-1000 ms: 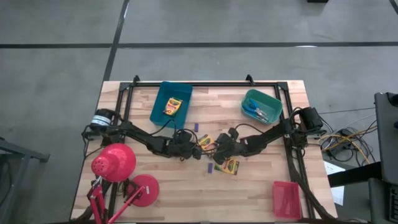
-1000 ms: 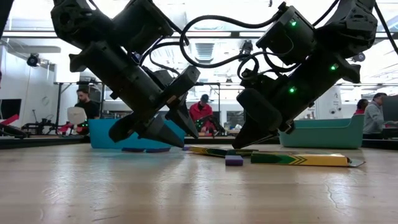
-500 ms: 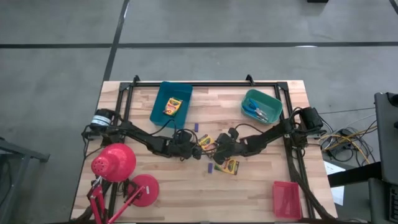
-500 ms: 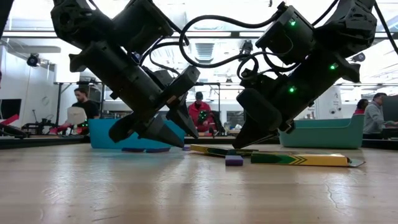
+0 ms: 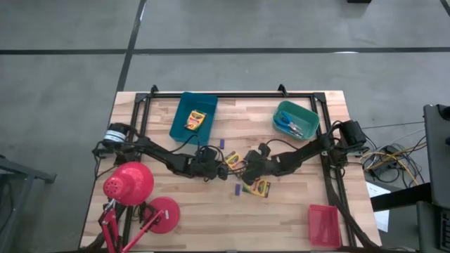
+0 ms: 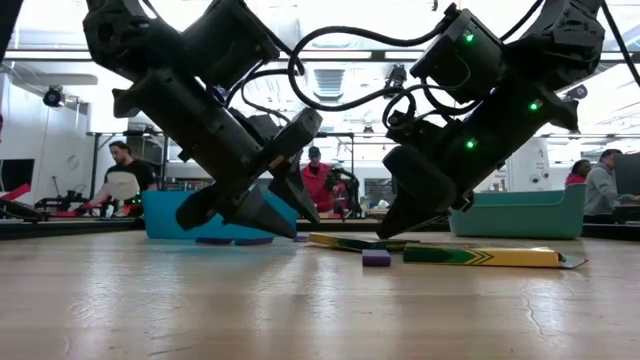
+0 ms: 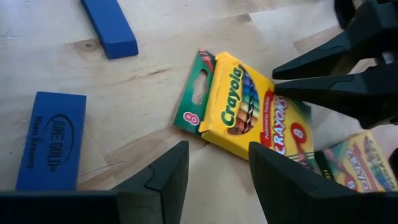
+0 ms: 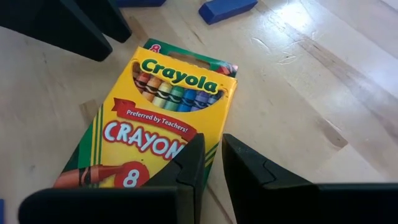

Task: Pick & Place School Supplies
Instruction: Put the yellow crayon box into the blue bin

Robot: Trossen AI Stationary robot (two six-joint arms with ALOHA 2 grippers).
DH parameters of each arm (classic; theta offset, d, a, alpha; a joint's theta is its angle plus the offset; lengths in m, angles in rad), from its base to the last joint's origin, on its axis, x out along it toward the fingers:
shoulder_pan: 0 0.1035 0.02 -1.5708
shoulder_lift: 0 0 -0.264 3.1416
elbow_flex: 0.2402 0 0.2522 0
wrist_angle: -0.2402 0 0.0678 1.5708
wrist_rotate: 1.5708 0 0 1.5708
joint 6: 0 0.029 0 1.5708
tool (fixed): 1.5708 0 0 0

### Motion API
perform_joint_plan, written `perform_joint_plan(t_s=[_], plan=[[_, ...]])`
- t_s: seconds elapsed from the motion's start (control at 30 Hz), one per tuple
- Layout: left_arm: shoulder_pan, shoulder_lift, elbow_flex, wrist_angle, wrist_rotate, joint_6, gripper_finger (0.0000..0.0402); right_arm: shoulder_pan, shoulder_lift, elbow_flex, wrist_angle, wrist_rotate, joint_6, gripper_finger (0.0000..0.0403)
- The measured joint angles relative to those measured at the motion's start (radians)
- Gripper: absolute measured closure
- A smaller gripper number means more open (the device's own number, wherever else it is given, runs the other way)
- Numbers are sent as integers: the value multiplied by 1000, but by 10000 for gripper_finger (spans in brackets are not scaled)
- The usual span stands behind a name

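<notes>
Left gripper (image 5: 223,167) fingers apart, right gripper (image 5: 244,169) fingers nearly together, both low at table centre, tips meeting over a flat yellow cardboard crayon box (image 7: 249,112). Second yellow crayon box (image 5: 261,187) at 5 o'clock; third (image 5: 194,119) inside the blue tray (image 5: 180,125) at 11 o'clock.

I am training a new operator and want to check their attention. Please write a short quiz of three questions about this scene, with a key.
1. True or false: a Crayola crayon box lies in the blue tray.
2. What lies in the teal tray?
A. a crayon box
B. blue-handled scissors
C. a desk lamp
3. Short answer: is the left gripper, which faces the right gripper, open or shut?

Key: 1 true; 2 B; 3 open, holding nothing.
</notes>
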Motion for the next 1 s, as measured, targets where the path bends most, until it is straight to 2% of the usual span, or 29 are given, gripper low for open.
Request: perform_joint_plan(t_s=[0.4, 1.0], plan=[[4, 18, 0, 102, 0, 46, 229, 0, -2, 1, -29, 25, 8, 351], [6, 32, 0, 97, -20, 33, 229, 1, -3, 2, -76, 58, 102, 351]])
